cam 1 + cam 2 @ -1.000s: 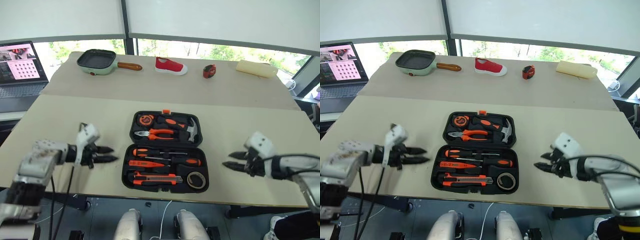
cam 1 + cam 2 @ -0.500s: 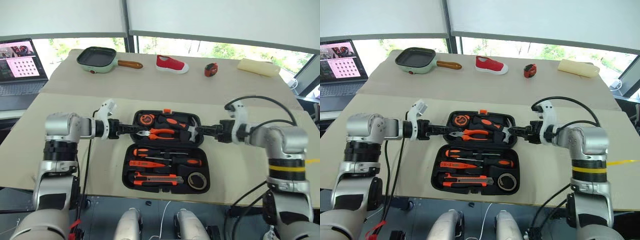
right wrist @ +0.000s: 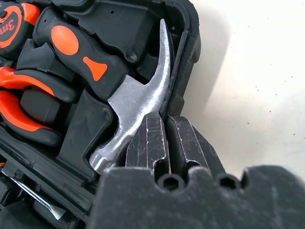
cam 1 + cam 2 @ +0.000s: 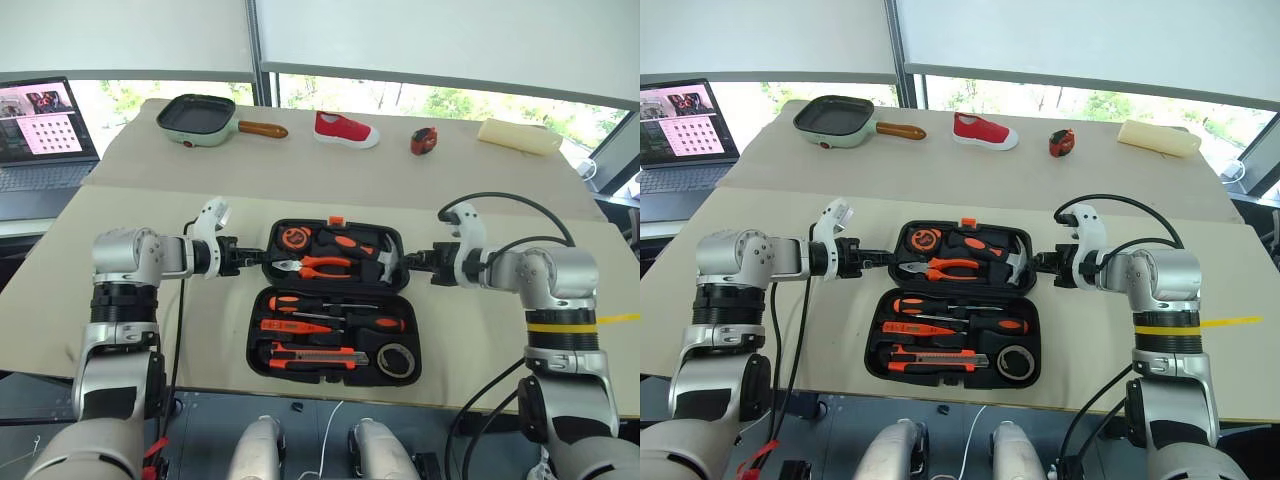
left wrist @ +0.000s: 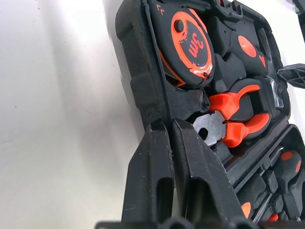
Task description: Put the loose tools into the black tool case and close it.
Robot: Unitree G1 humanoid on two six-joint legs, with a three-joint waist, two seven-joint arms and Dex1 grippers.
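1. Both arms have swung in from the table's outer sides over the last second. The left gripper (image 4: 250, 257) now sits at the left edge of the far half of the black tool case (image 4: 333, 300), and the right gripper (image 4: 415, 263) at that half's right edge.
2. The jaws stood wide a second ago; both pairs are now pinched narrow on the case's rim. In the left wrist view the fingers (image 5: 183, 176) clamp the wall beside the tape measure (image 5: 190, 47) and pliers (image 5: 236, 114). In the right wrist view the fingers (image 3: 164, 143) bite the wall next to the hammer (image 3: 138, 105).
3. The case lies open and flat on the table (image 4: 150, 220), centre, near edge. The two screwdrivers (image 4: 335, 312), tester screwdriver (image 4: 292, 326), utility knife (image 4: 310, 355) and tape roll (image 4: 396, 360) all sit in slots of the near half.
4. What it means: loading looks finished, and the two-sided grip on the far half (the one with the orange latch (image 4: 334, 221)) reads as the setup for folding it over the near half.
5. Risk: uneven lift could skew the hinge or slide the case, and the rim hold looks shallow.
6. The green pan (image 4: 195, 117), red shoe (image 4: 345, 129) and the small red-and-black object (image 4: 423, 141) are far off and irrelevant.
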